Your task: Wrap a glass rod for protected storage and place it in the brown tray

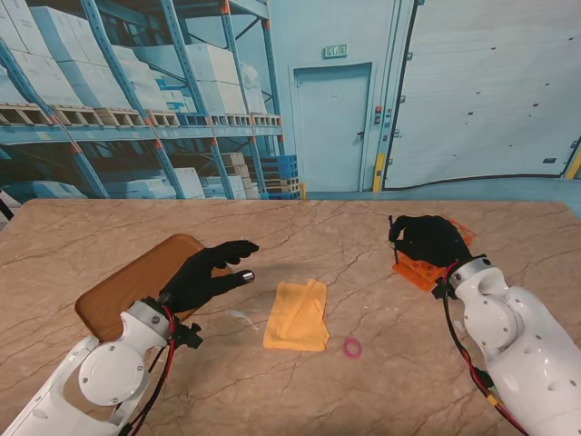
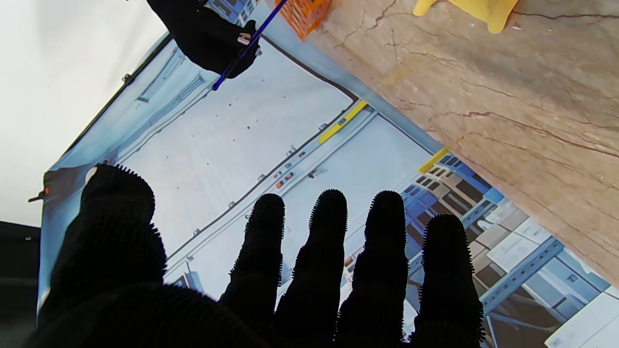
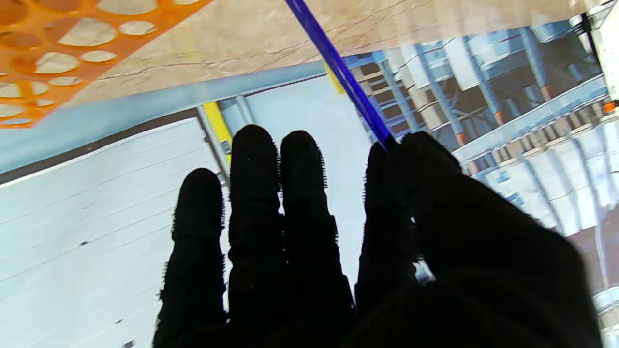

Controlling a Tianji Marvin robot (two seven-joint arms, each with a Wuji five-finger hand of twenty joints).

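Observation:
A blue glass rod (image 3: 338, 72) is pinched between the thumb and index finger of my right hand (image 3: 309, 232); the other fingers stay straight. In the stand view that right hand (image 1: 427, 238) hovers over an orange perforated rack (image 1: 419, 271) at the right. The left wrist view shows the rod (image 2: 242, 53) slanting through that hand. A folded yellow cloth (image 1: 298, 316) lies flat at the table's middle. The brown tray (image 1: 127, 291) sits at the left. My left hand (image 1: 204, 272) is open over the tray's right end, fingers spread (image 2: 329, 251), holding nothing.
A small pink ring (image 1: 352, 347) lies just right of the cloth, nearer to me. A faint pale scrap (image 1: 238, 314) sits between the tray and the cloth. The marble table's (image 1: 300, 227) far edge meets a warehouse backdrop.

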